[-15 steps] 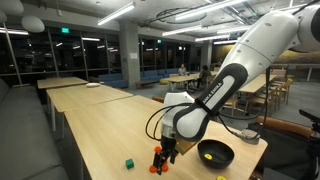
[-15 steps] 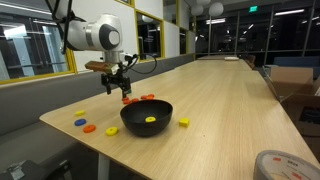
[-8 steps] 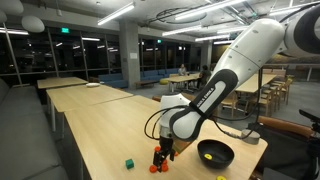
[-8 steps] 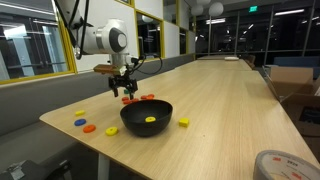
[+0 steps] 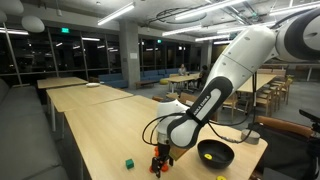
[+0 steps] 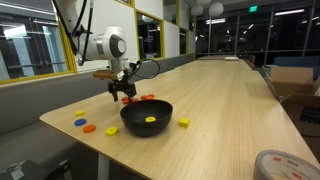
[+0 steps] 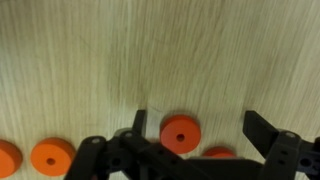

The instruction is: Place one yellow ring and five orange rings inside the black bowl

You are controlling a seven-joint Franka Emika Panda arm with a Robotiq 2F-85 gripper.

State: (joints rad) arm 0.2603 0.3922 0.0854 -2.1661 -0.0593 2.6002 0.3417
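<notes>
The black bowl (image 6: 146,128) (image 5: 216,160) stands near the table's end, with a yellow ring (image 6: 150,120) lying inside it. My gripper (image 6: 122,95) (image 5: 160,160) hangs open just above several orange rings (image 6: 148,97) on the table behind the bowl. In the wrist view my gripper (image 7: 200,128) straddles one orange ring (image 7: 180,134), which lies flat nearer the left finger (image 7: 140,125). A second orange ring (image 7: 218,155) is partly hidden under the gripper body. Two more orange rings (image 7: 50,156) lie at the left.
A small green cube (image 5: 129,163) sits on the table beside the gripper. A yellow piece (image 6: 184,122) lies next to the bowl. Yellow (image 6: 80,114), orange (image 6: 80,123) and blue (image 6: 88,128) pieces, plus another yellow one (image 6: 110,131), lie near the table's corner edge.
The gripper has come down toward the table and shifted slightly nearer the bowl, staying open. The rings and bowl have not moved.
</notes>
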